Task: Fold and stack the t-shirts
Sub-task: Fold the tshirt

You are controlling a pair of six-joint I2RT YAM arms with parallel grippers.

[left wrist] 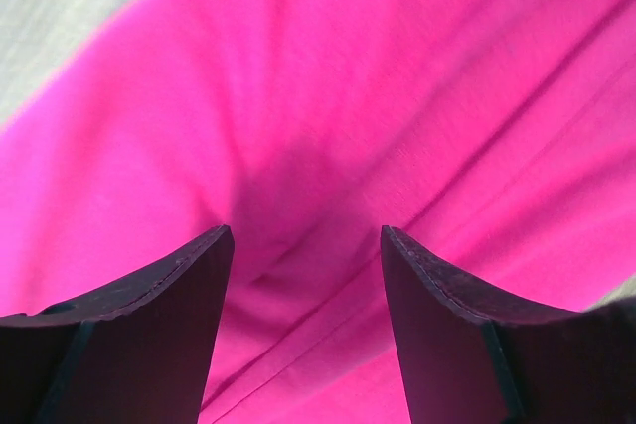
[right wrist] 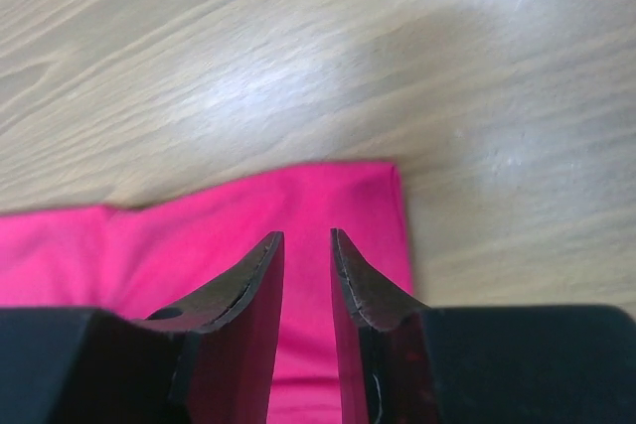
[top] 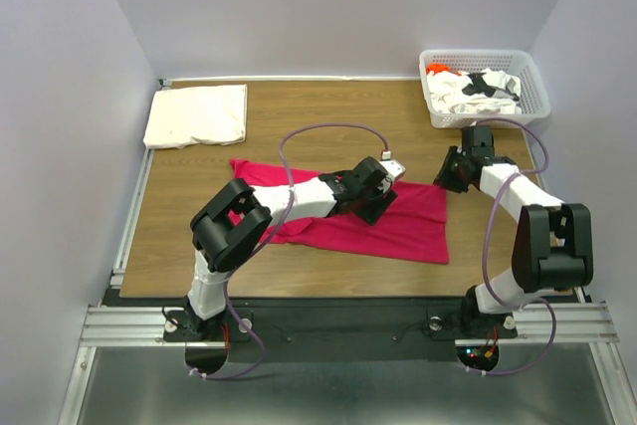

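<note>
A magenta-red t-shirt (top: pixel 408 231) lies spread flat on the wooden table. My left gripper (top: pixel 380 201) hovers low over its upper middle. In the left wrist view the left gripper (left wrist: pixel 306 235) is wide open, with creased magenta cloth (left wrist: pixel 348 67) below it. My right gripper (top: pixel 445 181) is at the shirt's far right corner. In the right wrist view the right gripper (right wrist: pixel 306 235) stands narrowly open over that corner (right wrist: pixel 199 235), and the cloth lies flat. A folded cream-white t-shirt (top: pixel 196 114) lies at the far left. White, black-printed and orange shirts (top: pixel 473 87) lie in the basket.
The white lattice basket (top: pixel 533 87) stands at the far right corner of the table (top: pixel 328 116). Grey walls close in on three sides. A metal rail runs along the left edge and the near edge.
</note>
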